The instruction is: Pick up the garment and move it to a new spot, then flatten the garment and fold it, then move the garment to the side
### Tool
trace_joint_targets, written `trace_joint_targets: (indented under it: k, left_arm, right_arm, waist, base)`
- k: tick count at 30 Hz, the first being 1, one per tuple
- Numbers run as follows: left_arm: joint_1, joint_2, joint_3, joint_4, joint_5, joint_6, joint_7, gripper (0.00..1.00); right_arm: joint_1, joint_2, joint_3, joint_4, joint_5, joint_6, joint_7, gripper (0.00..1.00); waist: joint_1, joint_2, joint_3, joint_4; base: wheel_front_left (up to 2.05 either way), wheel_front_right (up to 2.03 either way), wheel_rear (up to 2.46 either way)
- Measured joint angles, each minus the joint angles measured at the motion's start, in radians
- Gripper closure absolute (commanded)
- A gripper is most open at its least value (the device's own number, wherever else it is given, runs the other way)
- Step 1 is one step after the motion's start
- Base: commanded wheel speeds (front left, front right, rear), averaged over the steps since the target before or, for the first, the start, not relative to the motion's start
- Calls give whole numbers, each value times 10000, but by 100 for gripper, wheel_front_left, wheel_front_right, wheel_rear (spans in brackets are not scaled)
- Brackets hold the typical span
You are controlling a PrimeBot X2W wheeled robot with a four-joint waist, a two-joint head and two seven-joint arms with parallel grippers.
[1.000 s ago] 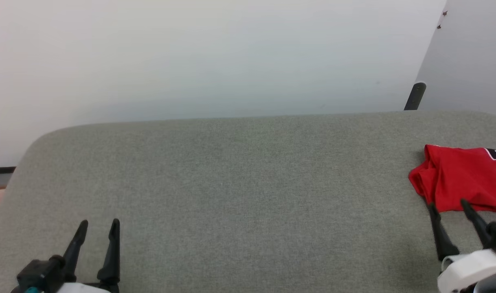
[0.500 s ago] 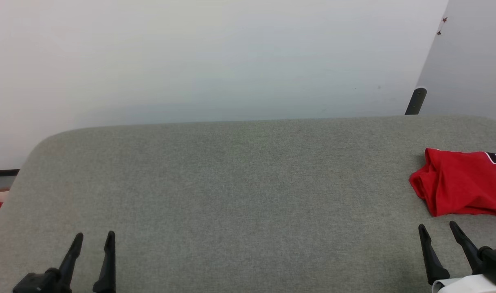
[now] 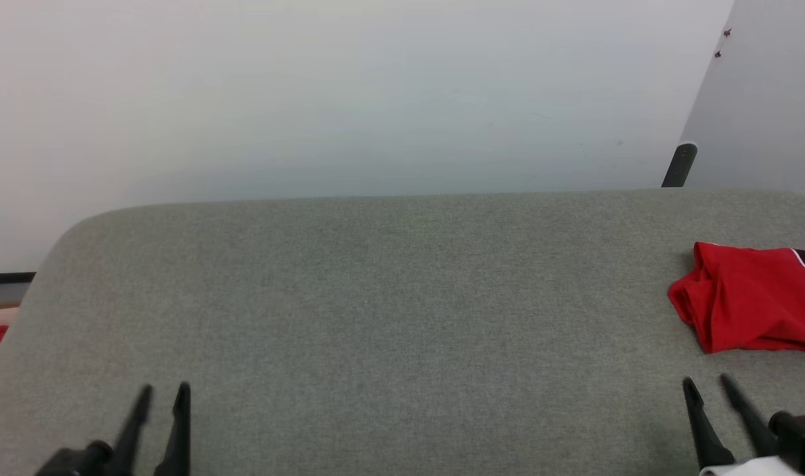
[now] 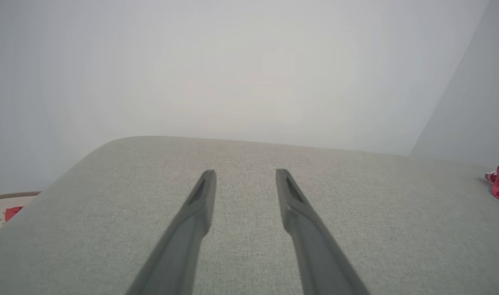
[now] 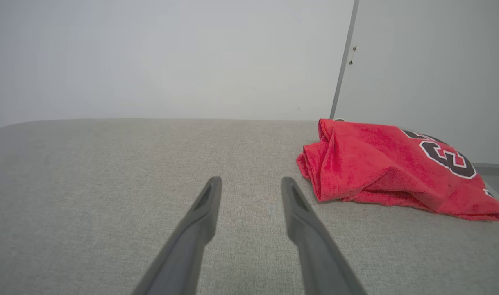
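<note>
Your right gripper (image 3: 706, 379) is now backed off the near edge of the garment (image 3: 749, 304), which lies in a folded bundle at the right end of the bench (image 3: 402, 297), and with the left gripper (image 3: 164, 388) likewise spread and empty, the task looks done.

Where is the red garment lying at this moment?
The garment lies at the right edge of the head view, on the grey padded surface, just beyond the open right gripper and not touching it.
</note>
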Motion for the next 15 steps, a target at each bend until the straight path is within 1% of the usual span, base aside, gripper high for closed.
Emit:
trace_joint_targets:
  k: [5,15]
  left_arm:
    - [217,-341,-107,422,-96,0,67,100]
    - [64,-566,-21,508,-1718,2,552,100]
  right_arm:
    - [248,221,8,426,69,0,77,100]
    - [187,424,-119,439,1879,0,447,100]
  waist:
    - [0,0,8,3]
    - [0,0,60,8]
  base:
    - [0,0,0]
    - [0,0,0]
